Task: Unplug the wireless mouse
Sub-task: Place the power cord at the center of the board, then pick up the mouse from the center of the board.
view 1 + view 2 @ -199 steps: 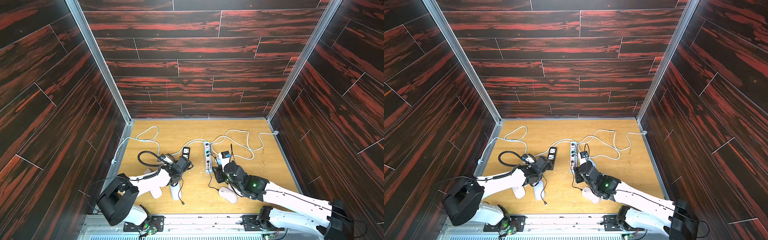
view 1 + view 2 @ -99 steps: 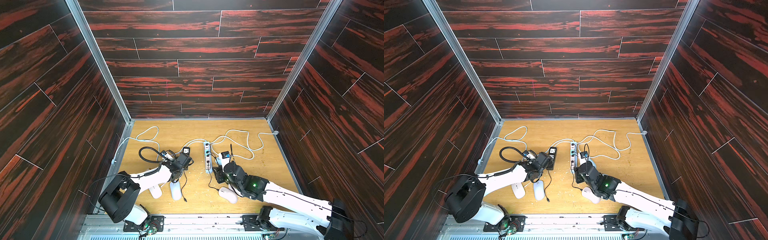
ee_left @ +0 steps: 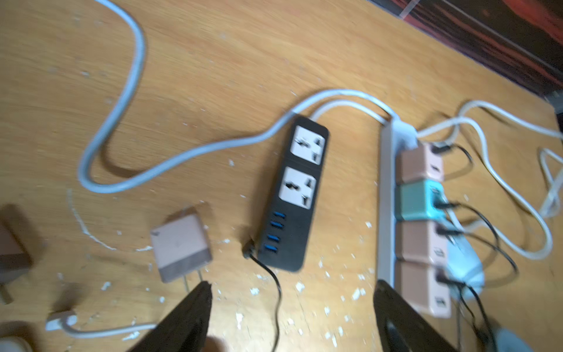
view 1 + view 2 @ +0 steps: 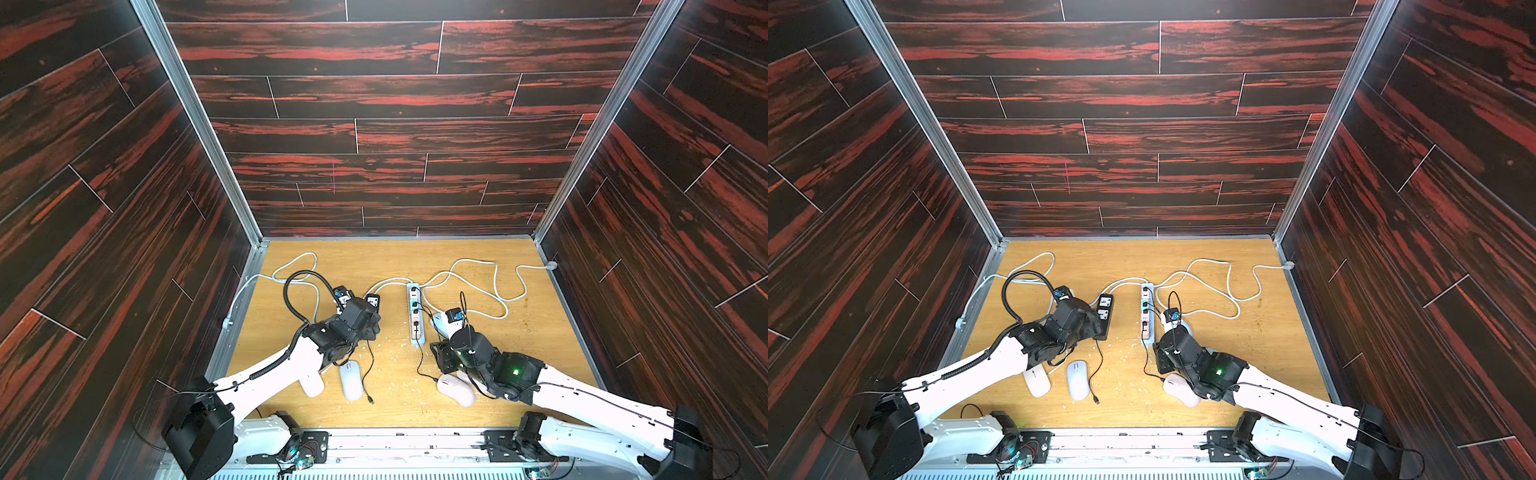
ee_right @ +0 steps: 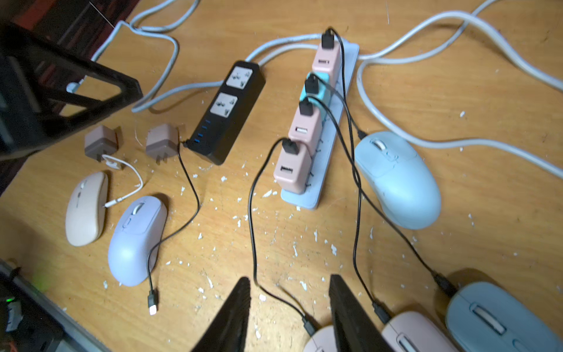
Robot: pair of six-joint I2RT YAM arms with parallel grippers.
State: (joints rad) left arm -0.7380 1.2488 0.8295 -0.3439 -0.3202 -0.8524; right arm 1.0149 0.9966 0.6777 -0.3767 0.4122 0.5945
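Note:
A lilac wireless mouse (image 5: 137,240) (image 4: 351,379) lies near the front, nothing plugged into it. Beside it rests the free end of a black cable (image 5: 152,301) (image 4: 1096,401). That cable runs up to the black power strip (image 3: 292,198) (image 4: 372,301). My left gripper (image 3: 292,285) (image 4: 1096,328) hovers open over the cable near the strip, holding nothing. My right gripper (image 5: 289,279) (image 4: 434,365) is half open above the table, and another black cable passes beneath its fingers into a pink mouse (image 5: 320,338) (image 4: 455,388).
A white power strip (image 5: 304,195) (image 4: 1147,316) carries several chargers, cabled to a light-blue mouse (image 5: 399,179), a second pink mouse (image 5: 405,332) and a blue mouse (image 5: 493,320). Two loose chargers (image 5: 161,141) (image 5: 100,141) and a flat pink mouse (image 5: 86,207) lie left. Grey cords loop behind.
My left gripper has gone from shut to open and has risen, staying near the black strip. The right arm has stayed in place.

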